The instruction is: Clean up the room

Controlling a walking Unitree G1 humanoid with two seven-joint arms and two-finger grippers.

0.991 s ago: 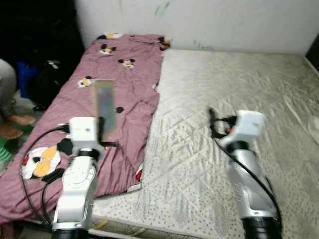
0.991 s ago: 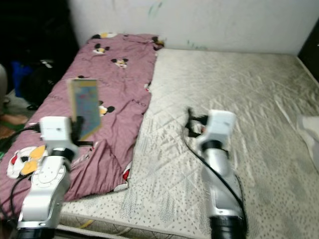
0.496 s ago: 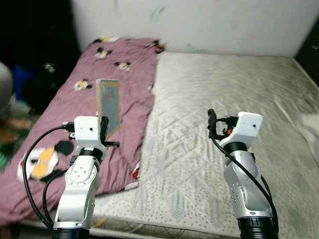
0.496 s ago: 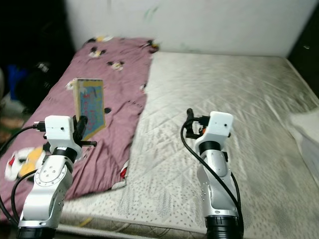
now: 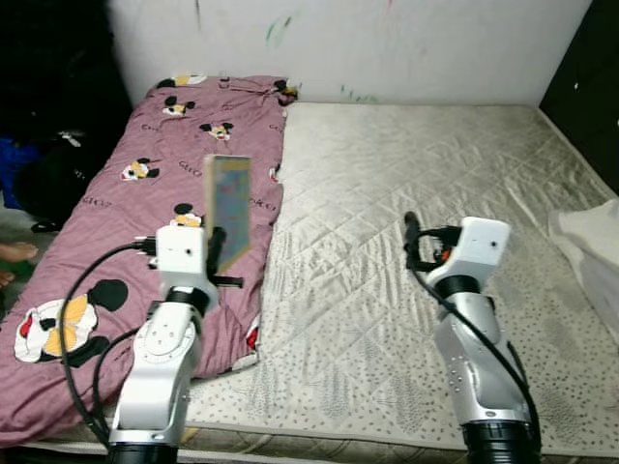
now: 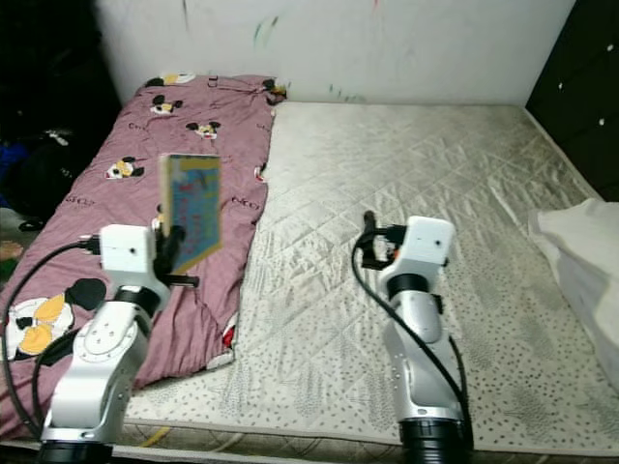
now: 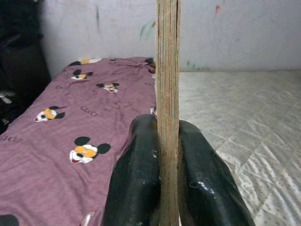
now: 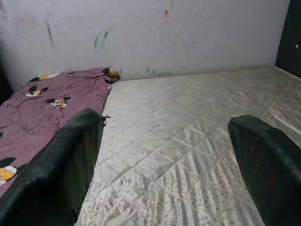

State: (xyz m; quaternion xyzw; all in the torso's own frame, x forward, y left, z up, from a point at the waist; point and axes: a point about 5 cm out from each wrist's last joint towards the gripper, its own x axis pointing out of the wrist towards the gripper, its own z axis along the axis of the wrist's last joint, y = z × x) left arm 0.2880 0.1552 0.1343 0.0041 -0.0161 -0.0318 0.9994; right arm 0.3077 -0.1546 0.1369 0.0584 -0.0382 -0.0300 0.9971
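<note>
The left gripper (image 7: 168, 155) is raised above the near part of a purple cartoon-print blanket (image 5: 116, 208), its two black fingers (image 7: 136, 174) pressed tight on either side of a thin book (image 5: 229, 213). The book stands upright, its colourful cover facing sideways and its worn page edges facing the wrist camera. The blanket covers the left strip of a bare quilted mattress (image 5: 416, 184) that runs back to a white wall (image 5: 387, 43) with faint paint marks. The right gripper (image 8: 164, 160) hovers over the middle of the mattress, empty, with its fingers spread wide apart. A crumpled white cloth (image 6: 580, 251) lies at the mattress's right edge.
</note>
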